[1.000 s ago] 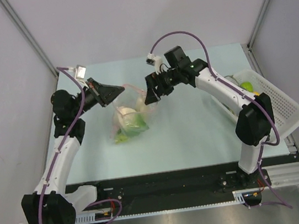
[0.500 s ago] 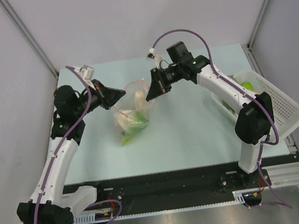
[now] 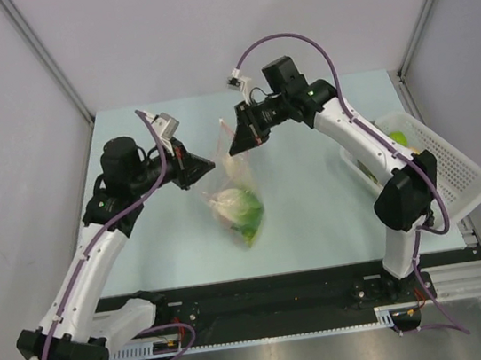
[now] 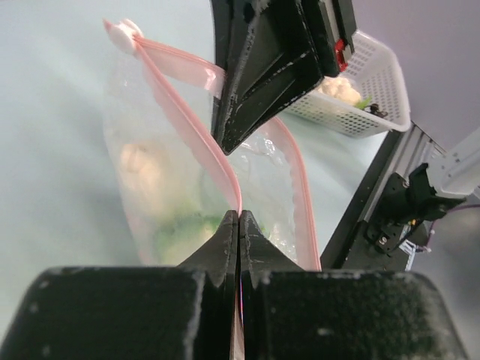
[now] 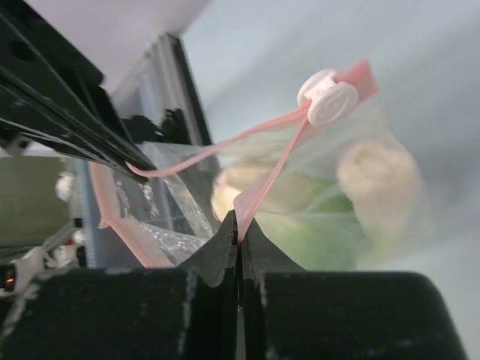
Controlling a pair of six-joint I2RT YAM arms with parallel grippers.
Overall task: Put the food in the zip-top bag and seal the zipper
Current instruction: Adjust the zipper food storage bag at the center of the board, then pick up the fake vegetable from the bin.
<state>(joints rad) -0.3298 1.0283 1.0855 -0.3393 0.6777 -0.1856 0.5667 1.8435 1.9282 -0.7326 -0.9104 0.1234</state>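
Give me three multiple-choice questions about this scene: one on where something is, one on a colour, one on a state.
1. Where does the white latticed plastic basket stand?
A. by the left arm
B. under the bag
C. at the table's right edge

2. What colour is the strip along the mouth of the crinkly clear plastic bag?
A. pink-red
B. blue
C. black

3. How is the right pincer?
A. wide open
B. shut on the strip
C. out of view

Answers:
1. C: the top view shows it at the far right.
2. A: both wrist views show it pink-red.
3. B: its tips meet on the strip in the right wrist view.
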